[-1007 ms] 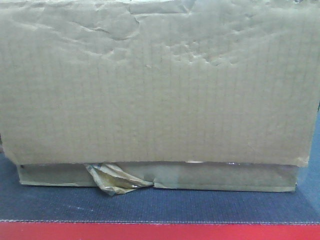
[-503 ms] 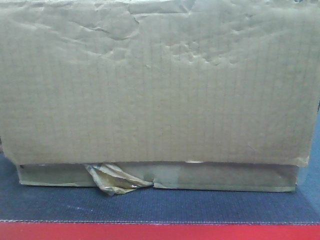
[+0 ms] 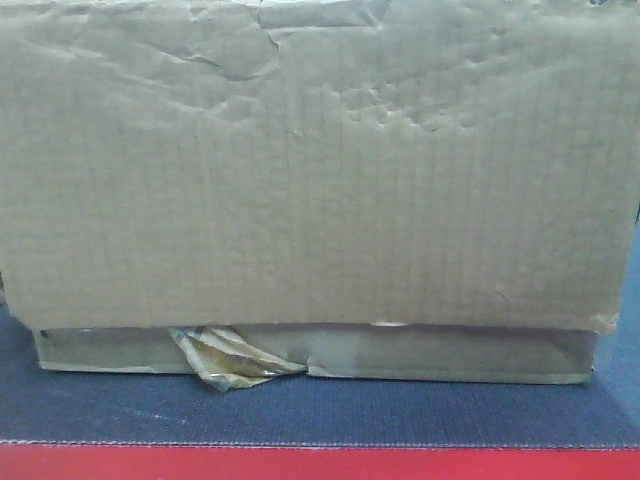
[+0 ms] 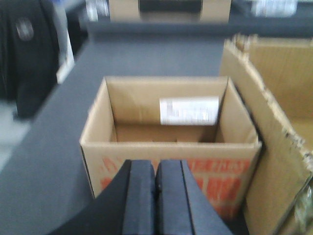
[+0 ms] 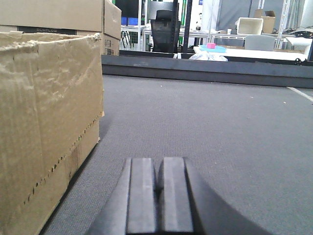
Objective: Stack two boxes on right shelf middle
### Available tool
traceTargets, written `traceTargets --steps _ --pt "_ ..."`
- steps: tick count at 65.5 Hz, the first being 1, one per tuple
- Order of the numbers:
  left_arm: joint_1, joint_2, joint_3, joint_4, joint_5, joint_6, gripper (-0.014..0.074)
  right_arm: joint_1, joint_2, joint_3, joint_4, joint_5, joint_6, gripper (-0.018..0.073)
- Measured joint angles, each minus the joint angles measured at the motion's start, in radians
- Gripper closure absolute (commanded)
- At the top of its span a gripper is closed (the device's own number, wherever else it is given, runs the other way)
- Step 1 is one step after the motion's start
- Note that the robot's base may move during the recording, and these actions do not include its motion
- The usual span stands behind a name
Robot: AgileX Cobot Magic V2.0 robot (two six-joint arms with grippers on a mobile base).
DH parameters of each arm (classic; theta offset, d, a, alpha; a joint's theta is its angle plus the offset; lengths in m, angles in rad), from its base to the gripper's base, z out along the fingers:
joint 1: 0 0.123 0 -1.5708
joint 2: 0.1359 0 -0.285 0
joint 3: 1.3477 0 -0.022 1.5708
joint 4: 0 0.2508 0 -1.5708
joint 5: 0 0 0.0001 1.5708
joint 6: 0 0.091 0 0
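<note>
A creased brown box (image 3: 320, 170) fills the front camera's frame. It sits on a dark blue mat (image 3: 320, 410) with a red edge (image 3: 320, 465) along the near side. A crumpled tape scrap (image 3: 235, 362) hangs at the box's lower edge, left of centre. The box blocks the room behind it in this view.

The wrist cameras show more. The left gripper (image 4: 156, 196) has its pads pressed together with nothing between them. It is low over a grey worktop (image 4: 44, 166), just in front of a printed box (image 4: 171, 171) with blurred red lettering on its near face. That box is open at the top. Its brown floor is in view, and a white label (image 4: 189, 110) sits on the inner far wall. Just beside it on the right stands a taller torn-edged brown box (image 4: 274, 147), also open-topped, its contents out of sight.

The right gripper (image 5: 160, 196) is likewise closed on nothing. It hovers over bare grey worktop (image 5: 220, 127), with a worn brown box (image 5: 44, 132) close on its left. Whether this is the box from the front view cannot be told.

This camera shows the room most clearly. There are stacked cartons (image 5: 58, 14) behind the box, a black office chair (image 5: 163, 32), and a blue tray (image 5: 212, 48) on a distant table.
</note>
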State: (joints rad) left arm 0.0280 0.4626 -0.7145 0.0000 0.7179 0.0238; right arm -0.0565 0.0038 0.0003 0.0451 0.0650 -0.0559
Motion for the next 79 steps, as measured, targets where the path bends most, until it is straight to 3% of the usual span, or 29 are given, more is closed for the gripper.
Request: traceTargets --steps 9,22,34,40,50,64,68,79 --pt "0.0 0.219 -0.132 0.0 0.115 0.0 0.0707 0.0 0.0 0.0 0.0 0.0 0.0 0.0721" --pt "0.0 0.433 -0.226 -0.01 0.089 0.0 0.0707 0.0 0.0 0.0 0.0 0.0 0.0 0.0721" --pt "0.017 0.625 -0.359 -0.067 0.093 0.002 0.0707 0.0 0.0 0.0 0.0 0.0 0.0 0.0721" --pt "0.058 0.719 -0.453 -0.112 0.151 0.054 0.0707 0.0 0.0 0.0 0.0 0.0 0.0 0.0721" --pt "0.168 0.877 -0.611 -0.166 0.286 0.222 0.0707 0.0 0.0 0.0 0.0 0.0 0.0 0.0721" --pt "0.282 1.002 -0.729 -0.17 0.3 0.276 0.0703 0.0 0.0 0.0 0.0 0.0 0.0 0.0721" --pt "0.29 1.012 -0.735 -0.164 0.3 0.283 0.0665 0.0 0.0 0.0 0.0 0.0 0.0 0.0721" --pt "0.292 1.024 -0.738 -0.164 0.308 0.306 0.0402 0.0 0.0 0.0 0.0 0.0 0.0 0.0721"
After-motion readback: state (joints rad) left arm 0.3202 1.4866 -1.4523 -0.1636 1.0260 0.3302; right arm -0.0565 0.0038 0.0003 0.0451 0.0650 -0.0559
